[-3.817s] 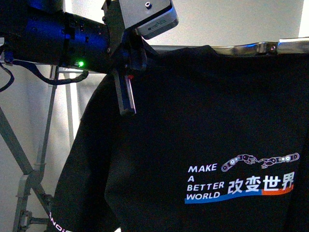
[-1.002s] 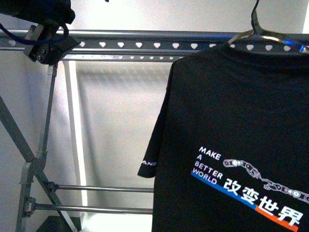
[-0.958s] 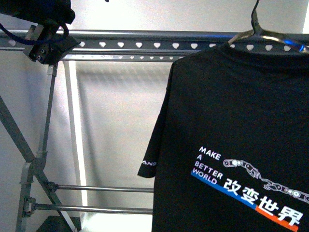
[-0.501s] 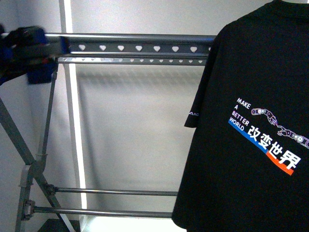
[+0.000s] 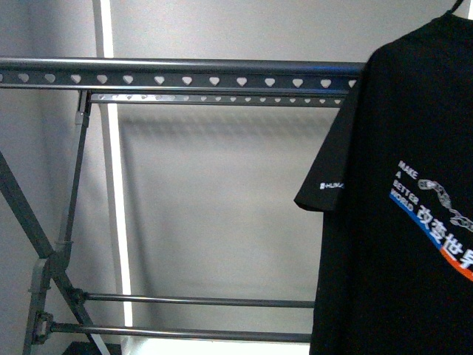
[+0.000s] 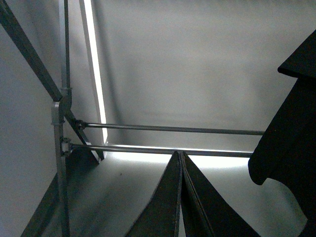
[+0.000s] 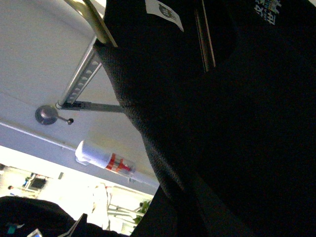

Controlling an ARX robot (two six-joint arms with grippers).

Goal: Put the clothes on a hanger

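Front view: rack (image 5: 185, 74) spans the frame, bare across left and middle. Shirt (image 5: 399, 222) hangs at its right end, shoulder higher than the rack's top, slogan half cropped; what carries it is out of frame. Left gripper (image 6: 180, 158) is pressed together, empty, apart from the shirt. Right gripper: wrist view is mostly black fabric, can't tell. Judgement: shirt is up at the rack; hook-on and release unconfirmed.

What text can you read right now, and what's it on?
"MAKE A BETTER WORLD": T-shirt chest, tilted, slightly blurred.
"改变世": beside it, next character cut off by the picture's edge.
Sleeve lettering: too small to read.
Neck label: blurred, unreadable.
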